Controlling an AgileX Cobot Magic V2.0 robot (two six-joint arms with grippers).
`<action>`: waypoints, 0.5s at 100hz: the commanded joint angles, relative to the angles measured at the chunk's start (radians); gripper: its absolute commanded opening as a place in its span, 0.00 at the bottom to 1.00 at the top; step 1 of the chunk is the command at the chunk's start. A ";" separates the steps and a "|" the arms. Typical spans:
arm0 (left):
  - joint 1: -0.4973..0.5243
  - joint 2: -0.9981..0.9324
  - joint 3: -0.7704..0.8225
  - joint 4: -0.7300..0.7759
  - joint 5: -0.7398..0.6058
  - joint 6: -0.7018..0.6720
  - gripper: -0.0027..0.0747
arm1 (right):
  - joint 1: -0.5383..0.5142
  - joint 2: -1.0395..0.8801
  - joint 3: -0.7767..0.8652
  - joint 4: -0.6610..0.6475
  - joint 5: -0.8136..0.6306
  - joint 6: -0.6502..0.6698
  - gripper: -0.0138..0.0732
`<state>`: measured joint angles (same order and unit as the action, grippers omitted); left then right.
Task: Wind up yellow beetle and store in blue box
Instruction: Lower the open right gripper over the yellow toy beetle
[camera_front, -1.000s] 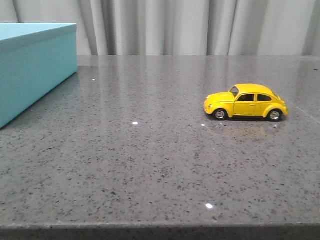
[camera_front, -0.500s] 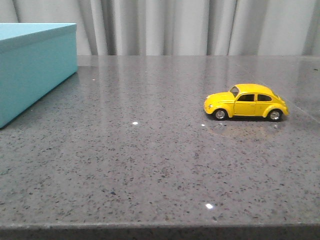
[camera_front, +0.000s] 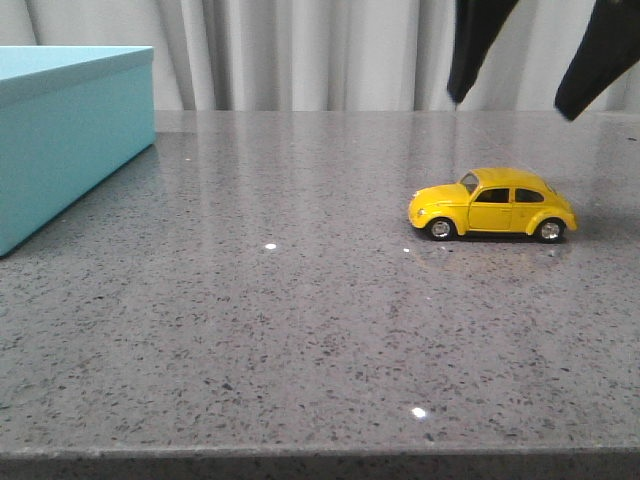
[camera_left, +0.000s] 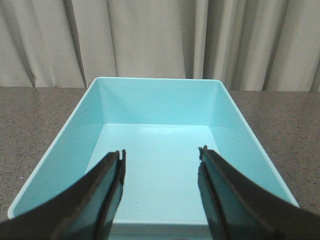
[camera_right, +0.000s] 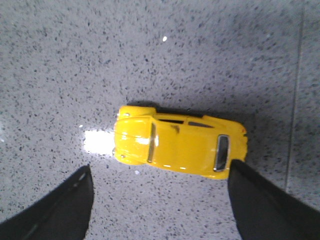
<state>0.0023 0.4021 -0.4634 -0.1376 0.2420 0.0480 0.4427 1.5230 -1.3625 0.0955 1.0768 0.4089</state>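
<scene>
The yellow beetle (camera_front: 492, 204) stands on its wheels on the grey speckled table at the right, nose pointing left. My right gripper (camera_front: 512, 105) hangs open in the air above it, both black fingers apart. In the right wrist view the beetle (camera_right: 179, 145) lies just beyond my open right gripper (camera_right: 160, 172), untouched. The blue box (camera_front: 62, 125) sits at the far left. In the left wrist view my left gripper (camera_left: 161, 154) is open and empty above the open box (camera_left: 105, 100), whose inside is bare.
The grey stone table (camera_front: 280, 320) runs to a front edge near the bottom of the front view. A pale pleated curtain (camera_front: 330, 50) hangs behind the table. A seam in the tabletop (camera_right: 297, 90) runs past the beetle's tail.
My right gripper's fingers have come down into the front view above the beetle; earlier they were out of sight. The beetle and box have not moved.
</scene>
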 joint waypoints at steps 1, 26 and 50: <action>-0.002 0.014 -0.034 -0.007 -0.072 0.001 0.48 | 0.014 0.006 -0.052 -0.014 0.002 0.025 0.82; -0.002 0.014 -0.034 -0.007 -0.072 0.001 0.47 | 0.021 0.057 -0.064 -0.111 0.024 0.125 0.81; -0.002 0.014 -0.034 -0.007 -0.072 0.001 0.47 | 0.021 0.068 -0.064 -0.110 0.031 0.140 0.81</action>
<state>0.0023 0.4021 -0.4634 -0.1376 0.2424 0.0480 0.4638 1.6220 -1.3889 0.0000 1.1141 0.5403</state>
